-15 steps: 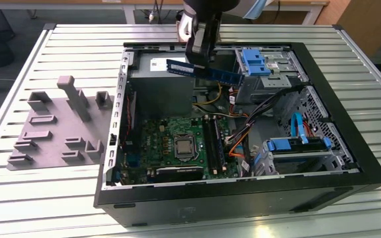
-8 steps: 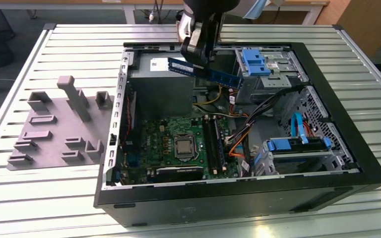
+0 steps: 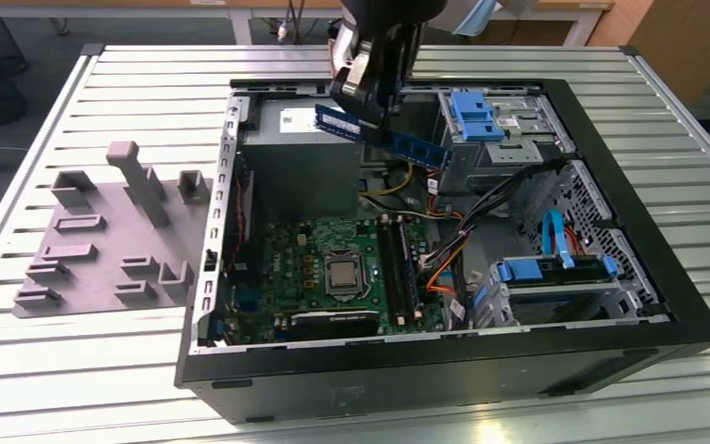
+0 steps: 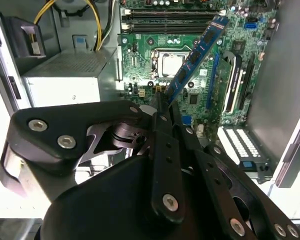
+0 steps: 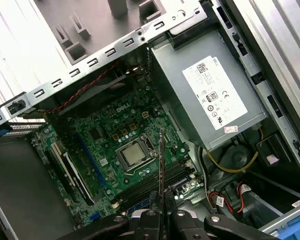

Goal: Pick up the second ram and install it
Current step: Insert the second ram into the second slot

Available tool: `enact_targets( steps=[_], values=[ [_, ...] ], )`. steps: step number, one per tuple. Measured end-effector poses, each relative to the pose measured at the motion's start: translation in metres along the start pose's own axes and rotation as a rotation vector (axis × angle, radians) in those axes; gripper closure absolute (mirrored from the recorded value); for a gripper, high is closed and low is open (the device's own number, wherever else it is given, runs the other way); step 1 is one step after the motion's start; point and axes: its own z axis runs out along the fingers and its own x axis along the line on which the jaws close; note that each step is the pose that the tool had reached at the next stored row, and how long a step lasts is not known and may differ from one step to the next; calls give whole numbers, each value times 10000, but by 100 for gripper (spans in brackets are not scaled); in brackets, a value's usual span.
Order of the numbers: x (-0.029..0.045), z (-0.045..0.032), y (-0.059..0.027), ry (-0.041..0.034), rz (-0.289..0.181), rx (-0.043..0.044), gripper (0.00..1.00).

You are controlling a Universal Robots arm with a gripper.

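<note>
exterior view: my hand [image 3: 373, 116] pinches the second ram [image 3: 386, 137] near its middle, tilted above the open case [image 3: 454, 365], clear of its slots.

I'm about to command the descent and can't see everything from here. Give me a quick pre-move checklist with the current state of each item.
1. RAM stick clamped in the hand: ok, held above the open computer case.
2. Grip position: ok, the hand pinches the stick near its middle in the exterior view; both ends stick out free.
3. Stick level: not ok, it slopes down toward the exterior view's right.
4. Stick over the memory slots: not ok, it hangs over the power supply end of the case.
5. Slot latches open: cannot tell.
6. Cables clear of the slots: cannot tell; they run close beside them.
</note>
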Motion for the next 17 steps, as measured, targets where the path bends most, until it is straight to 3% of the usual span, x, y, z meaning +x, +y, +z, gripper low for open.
enact_targets(
  steps=[12,17],
  values=[
    [0,4,0,-16,1077,3,86],
    [0,4,0,-18,1176,3,86]
  ],
)
